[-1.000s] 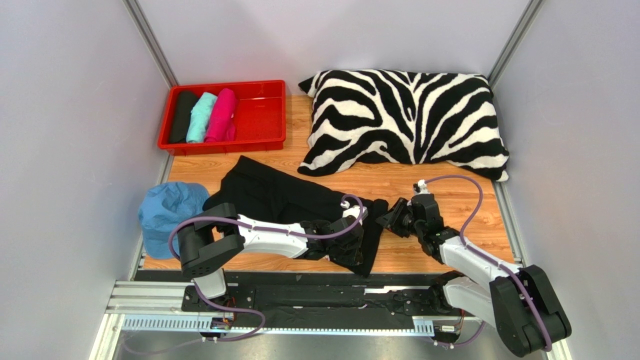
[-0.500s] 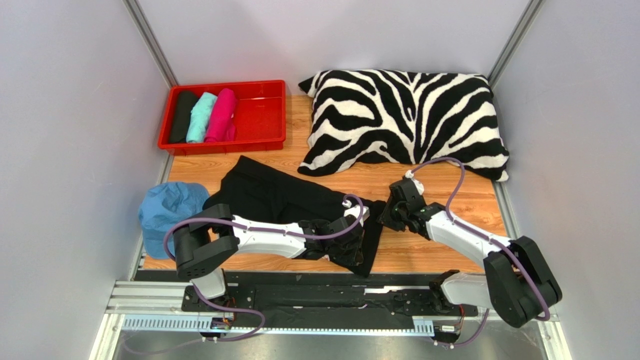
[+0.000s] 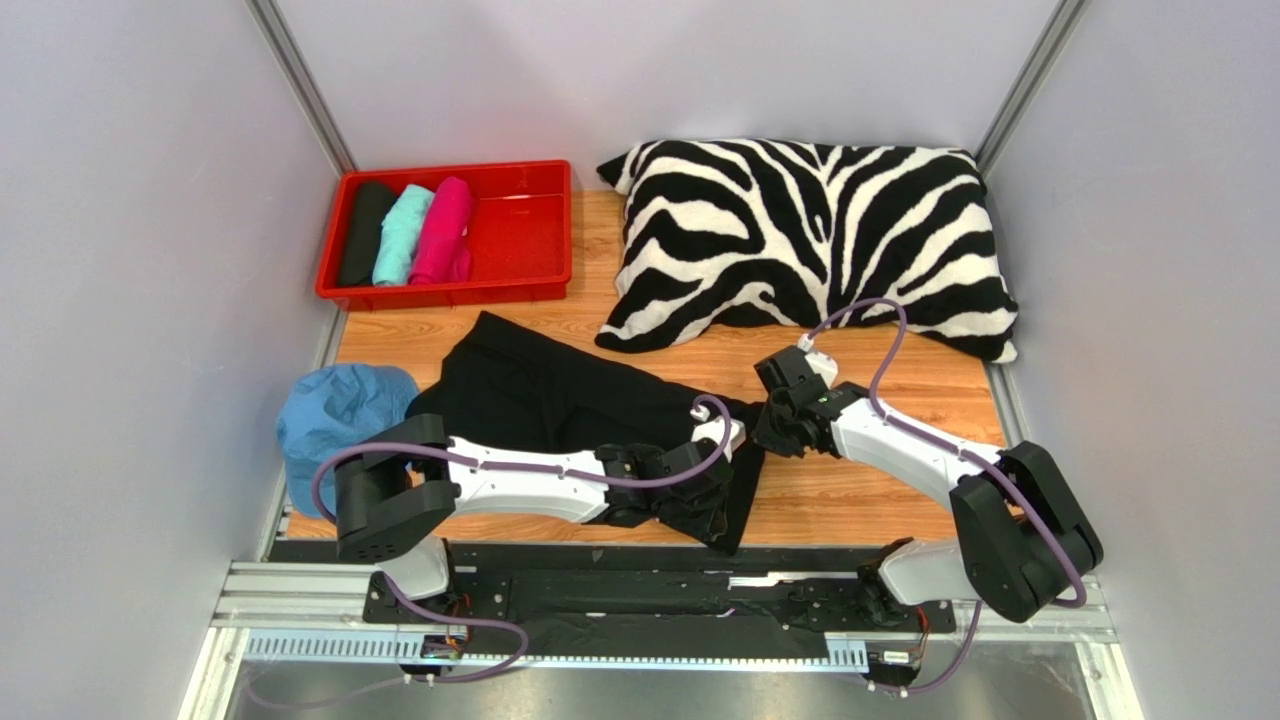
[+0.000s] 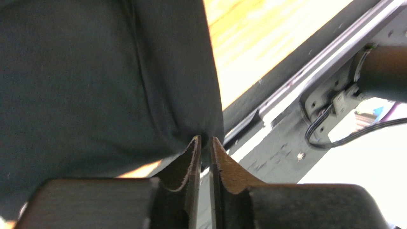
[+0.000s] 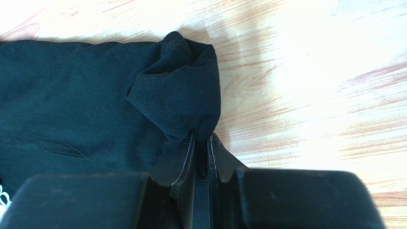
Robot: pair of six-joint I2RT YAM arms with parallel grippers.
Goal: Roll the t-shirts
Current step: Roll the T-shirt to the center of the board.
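Note:
A black t-shirt lies folded lengthwise across the wooden table. My left gripper is shut on its near right corner; in the left wrist view the cloth is pinched between the jaws near the table's front edge. My right gripper is shut on the shirt's far right corner; in the right wrist view a bunched fold of black cloth rises from the jaws. Black, teal and pink rolled t-shirts lie in a red tray.
A zebra-striped pillow fills the back right of the table. A light blue cap lies at the left edge. Grey walls close in both sides. A metal rail runs along the front.
My right gripper has stayed at the shirt's right end, turning and closing further on it. My left gripper has stayed on the near corner.

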